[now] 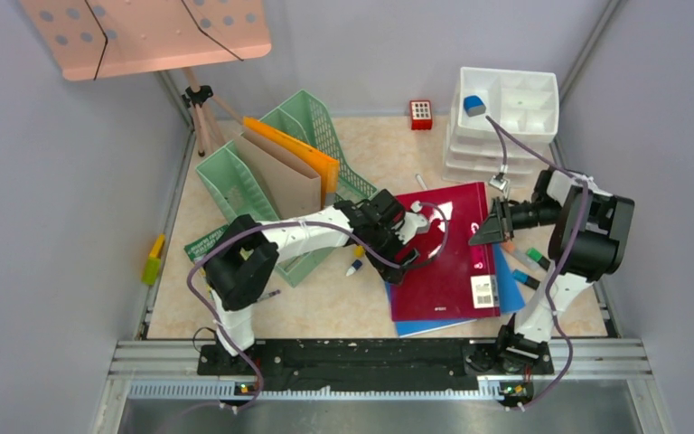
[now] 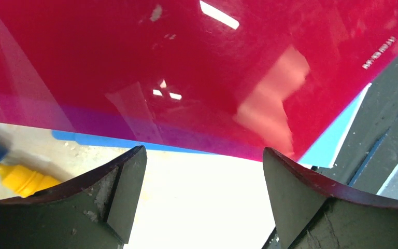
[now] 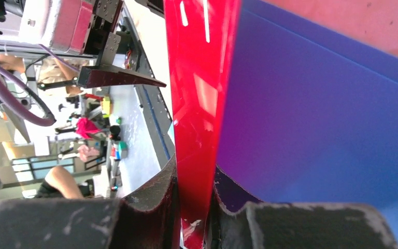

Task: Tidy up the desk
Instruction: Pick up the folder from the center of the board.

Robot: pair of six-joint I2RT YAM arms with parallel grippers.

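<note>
Currently catalogued: desk (image 1: 325, 307), beige marble-patterned top walled by grey panels, lying under both claws and carrying every item below. Right claw (image 1: 490, 231): clenched on the right-hand edge of a red book (image 1: 443, 262), the glossy cover pinched between both fingers in the right wrist view. Left claw (image 1: 407, 249): released, jaws standing wide over the opposite edge of the same book, holding nothing; bare desk shows between its fingers (image 2: 127, 187) in the left wrist view. Blue folder (image 1: 506, 291): flat beneath the red book, its edges showing past the book's near and right sides, just below the right claw. Small marker (image 1: 355, 265) with a yellow band: on the desk just left of the left claw. Green file rack (image 1: 312, 122): behind the left claw, holding an orange folder (image 1: 300, 146) and a brown folder (image 1: 282, 176). White tray stack (image 1: 506, 122): beyond the right claw in the far right corner, a small blue object (image 1: 475, 105) in its top tier. Red block (image 1: 421, 114): left of the trays, by the back wall. Loose pens (image 1: 529, 262): under the right arm, beside the book. Yellow-green marker (image 1: 154, 259): at the left wall, well apart from both claws.
</note>
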